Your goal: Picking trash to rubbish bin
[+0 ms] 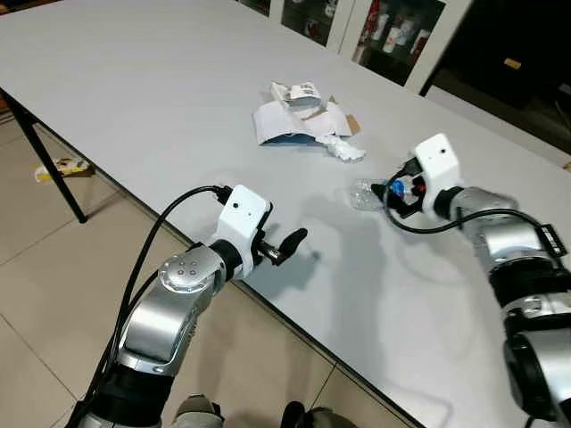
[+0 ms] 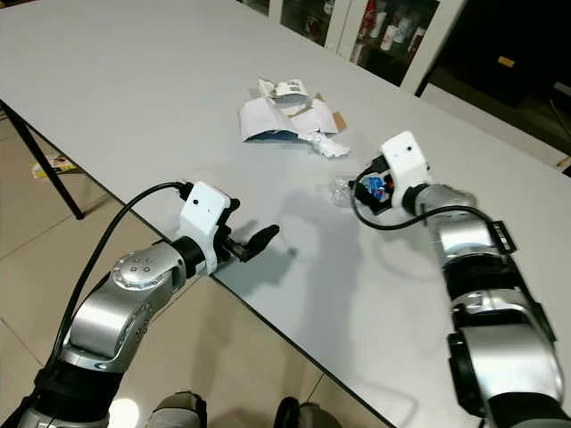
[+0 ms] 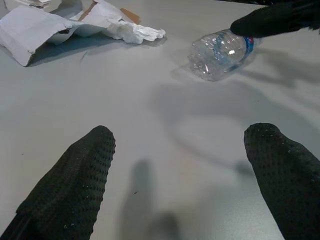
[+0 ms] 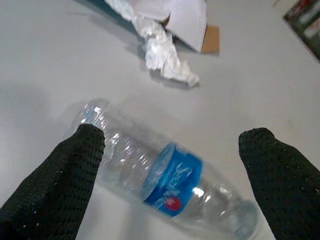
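My left pincer (image 1: 294, 241) hovers low over the near edge of the table (image 1: 134, 98), its two fingers spread wide with nothing between them. Ahead of it and off to its far left lies a heap of torn white cartons (image 1: 299, 114) with a crumpled tissue (image 1: 343, 149) at the heap's near end. Ahead and to its right lies the bottle (image 3: 220, 52), well apart from this pincer.

My right pincer (image 4: 172, 175) is the one at work. Its fingers (image 4: 60, 185) are open, set astride the clear, crushed bottle with the blue label (image 4: 172, 182), which lies on its side on the table, crosswise between them. One finger sits at the bottle's ribbed end; the other stands off beyond its other end, not touching as far as I can see. Just past the bottle is the tissue and the cartons.

I judge this the reach-and-grasp step for the first piece of trash. Next I should lower a little, centre the fingers about the label and close gently, since the thin plastic may buckle or roll away. I see no bin yet, so finding it comes after.
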Controlling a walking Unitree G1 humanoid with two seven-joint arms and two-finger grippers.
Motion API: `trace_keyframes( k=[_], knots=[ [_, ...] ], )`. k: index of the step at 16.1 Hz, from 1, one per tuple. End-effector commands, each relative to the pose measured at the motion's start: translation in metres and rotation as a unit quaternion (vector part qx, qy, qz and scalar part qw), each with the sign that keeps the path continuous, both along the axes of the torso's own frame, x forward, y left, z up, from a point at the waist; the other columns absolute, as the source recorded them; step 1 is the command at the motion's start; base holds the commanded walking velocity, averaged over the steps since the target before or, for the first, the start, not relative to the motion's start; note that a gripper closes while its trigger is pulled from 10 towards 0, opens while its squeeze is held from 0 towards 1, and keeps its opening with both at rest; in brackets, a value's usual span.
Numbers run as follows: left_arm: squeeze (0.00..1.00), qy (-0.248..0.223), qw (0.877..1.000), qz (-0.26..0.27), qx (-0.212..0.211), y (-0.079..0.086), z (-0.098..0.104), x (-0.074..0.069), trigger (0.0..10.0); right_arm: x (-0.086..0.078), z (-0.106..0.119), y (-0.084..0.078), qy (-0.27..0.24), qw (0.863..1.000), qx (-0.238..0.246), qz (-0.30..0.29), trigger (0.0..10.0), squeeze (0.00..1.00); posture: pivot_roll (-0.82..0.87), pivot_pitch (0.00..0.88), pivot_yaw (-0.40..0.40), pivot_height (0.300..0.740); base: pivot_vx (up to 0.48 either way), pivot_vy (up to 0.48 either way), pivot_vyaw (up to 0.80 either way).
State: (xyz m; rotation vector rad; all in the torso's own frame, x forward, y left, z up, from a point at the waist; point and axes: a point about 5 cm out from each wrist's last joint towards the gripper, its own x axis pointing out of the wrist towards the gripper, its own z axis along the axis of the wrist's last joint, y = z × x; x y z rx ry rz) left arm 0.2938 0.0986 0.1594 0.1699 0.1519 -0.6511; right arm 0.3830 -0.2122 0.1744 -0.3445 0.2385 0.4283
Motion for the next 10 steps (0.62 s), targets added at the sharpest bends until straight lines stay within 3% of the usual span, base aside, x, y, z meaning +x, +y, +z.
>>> trace_keyframes(
  k=[1, 7, 10],
  knots=[
    [0.0, -0.006, 1.0, -0.015, 0.003, -0.006, 0.002, -0.001, 10.0, -0.003, 0.005, -0.01, -0.009, 1.0, -0.005, 0.023, 10.0, 0.0, 0.29, 0.16, -0.175, 0.74, 0.0, 0.0, 0.0],
    [0.0, -0.007, 1.0, -0.021, 0.005, -0.006, 0.002, -0.003, 10.0, -0.009, 0.009, -0.027, -0.014, 0.996, -0.02, 0.084, 10.0, 0.0, 0.29, 0.168, -0.169, 0.74, 0.0, 0.0, 0.0],
    [0.0, -0.008, 1.0, -0.023, 0.006, -0.007, 0.002, -0.003, 10.0, -0.012, 0.008, -0.033, -0.008, 0.991, -0.074, 0.108, 10.0, 0.0, 0.3, 0.175, -0.166, 0.74, 0.0, 0.0, 0.0]
  ],
)
